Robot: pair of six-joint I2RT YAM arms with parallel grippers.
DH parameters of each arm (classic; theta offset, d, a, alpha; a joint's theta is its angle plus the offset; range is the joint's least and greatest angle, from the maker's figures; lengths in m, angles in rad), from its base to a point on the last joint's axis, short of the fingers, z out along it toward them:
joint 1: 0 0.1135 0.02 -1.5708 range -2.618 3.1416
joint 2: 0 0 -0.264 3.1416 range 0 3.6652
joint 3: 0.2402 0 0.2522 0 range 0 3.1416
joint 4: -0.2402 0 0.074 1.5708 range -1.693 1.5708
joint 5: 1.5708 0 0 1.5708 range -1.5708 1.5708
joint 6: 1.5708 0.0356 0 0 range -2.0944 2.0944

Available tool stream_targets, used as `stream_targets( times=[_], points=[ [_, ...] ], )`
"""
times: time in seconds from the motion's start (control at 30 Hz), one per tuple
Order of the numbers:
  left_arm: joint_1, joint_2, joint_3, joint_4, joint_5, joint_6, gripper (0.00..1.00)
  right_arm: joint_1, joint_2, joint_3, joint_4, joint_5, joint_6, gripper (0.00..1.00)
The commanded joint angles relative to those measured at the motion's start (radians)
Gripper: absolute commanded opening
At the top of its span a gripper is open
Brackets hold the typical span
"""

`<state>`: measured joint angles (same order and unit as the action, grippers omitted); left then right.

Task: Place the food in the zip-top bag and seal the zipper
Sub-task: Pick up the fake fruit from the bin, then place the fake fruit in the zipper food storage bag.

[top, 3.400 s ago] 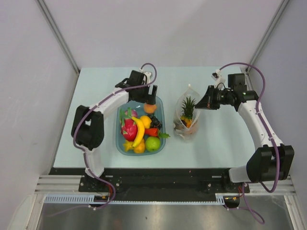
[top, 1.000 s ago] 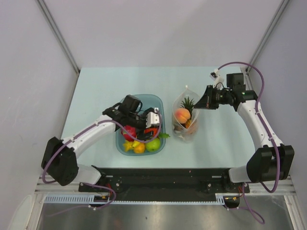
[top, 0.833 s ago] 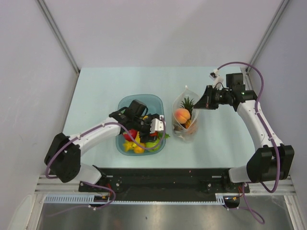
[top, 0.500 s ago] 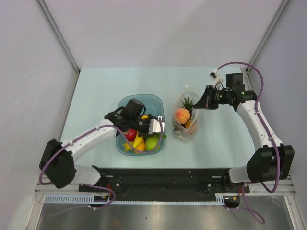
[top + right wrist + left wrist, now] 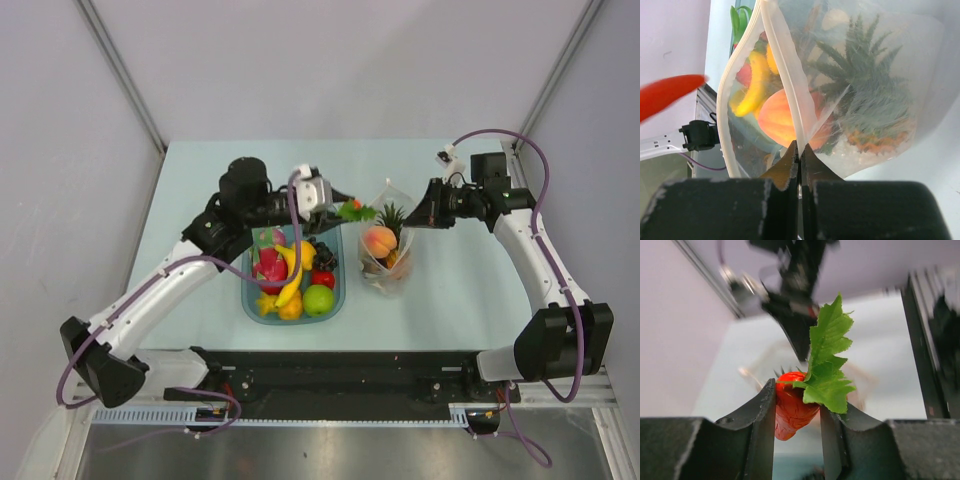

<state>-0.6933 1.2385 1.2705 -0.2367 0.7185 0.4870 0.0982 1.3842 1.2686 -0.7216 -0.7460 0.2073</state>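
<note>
Top view: 2 robot arms at the pale blue table (image 5: 470, 290). The left fingers (image 5: 332, 199) are clamped on 1 small red toy fruit w/ a green leaf (image 5: 351, 210). It is up in the air, between the see-through blue plastic tray (image 5: 247, 290) & the clear floppy zip-top bag (image 5: 378, 281). The right fingers (image 5: 418, 217) pinch the bag's top edge. The bag stands just beside the tray. In the bag: 1 orange toy pineapple w/ green crown (image 5: 393, 216) & 1 toy peach (image 5: 379, 240). In the tray: 1 yellow toy banana (image 5: 292, 275), 1 green toy apple (image 5: 318, 299) & more toys I can't count.

Left wrist view: 2 black fingers (image 5: 762, 415) squeeze the red fruit (image 5: 791, 407), 1 on each side. The leaf sticks up.

Right wrist view: the fingers (image 5: 784, 169) are shut tight on the clear zipper strip (image 5: 785, 90). The bag's mouth is open. The pineapple (image 5: 865, 95) & peach (image 5: 777, 117) sit inside.
</note>
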Motion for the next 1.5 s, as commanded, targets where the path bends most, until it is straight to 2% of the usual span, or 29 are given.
stream_targets(
  times=[0.0, 0.1, 0.2, 0.33, 0.6, 0.83, 0.97, 1.2, 1.47],
  points=[
    [-0.041, 0.09, 0.099, 0.506, -0.011, -0.431, 0.06, 0.009, -0.016, 0.031, 0.021, -0.013, -0.014, 0.0],
    [-0.086, 0.191, 0.147, 0.591, -0.045, -0.515, 0.03, 0.011, -0.013, 0.031, 0.031, -0.032, -0.003, 0.0],
    [-0.11, 0.246, 0.104, 0.715, -0.082, -0.496, 0.0, 0.009, -0.016, 0.034, 0.031, -0.044, -0.003, 0.0],
    [-0.118, 0.299, 0.041, 0.812, -0.135, -0.384, 0.0, -0.012, -0.013, 0.025, 0.05, -0.128, 0.03, 0.0],
    [-0.117, 0.374, -0.061, 0.925, -0.203, -0.258, 0.0, -0.048, 0.029, 0.031, 0.076, -0.24, 0.047, 0.0],
    [-0.114, 0.44, -0.151, 1.037, -0.281, -0.205, 0.0, -0.058, 0.059, 0.04, 0.08, -0.288, 0.049, 0.0],
    [-0.107, 0.502, -0.145, 1.09, -0.321, -0.266, 0.02, -0.064, 0.076, 0.04, 0.071, -0.303, 0.041, 0.0],
    [-0.109, 0.611, -0.065, 0.984, -0.386, -0.35, 0.02, -0.091, 0.114, 0.084, 0.013, -0.319, -0.014, 0.0],
    [-0.136, 0.693, 0.122, 0.556, -0.549, -0.234, 0.02, -0.129, 0.131, 0.133, -0.038, -0.328, -0.075, 0.0]
  ],
)
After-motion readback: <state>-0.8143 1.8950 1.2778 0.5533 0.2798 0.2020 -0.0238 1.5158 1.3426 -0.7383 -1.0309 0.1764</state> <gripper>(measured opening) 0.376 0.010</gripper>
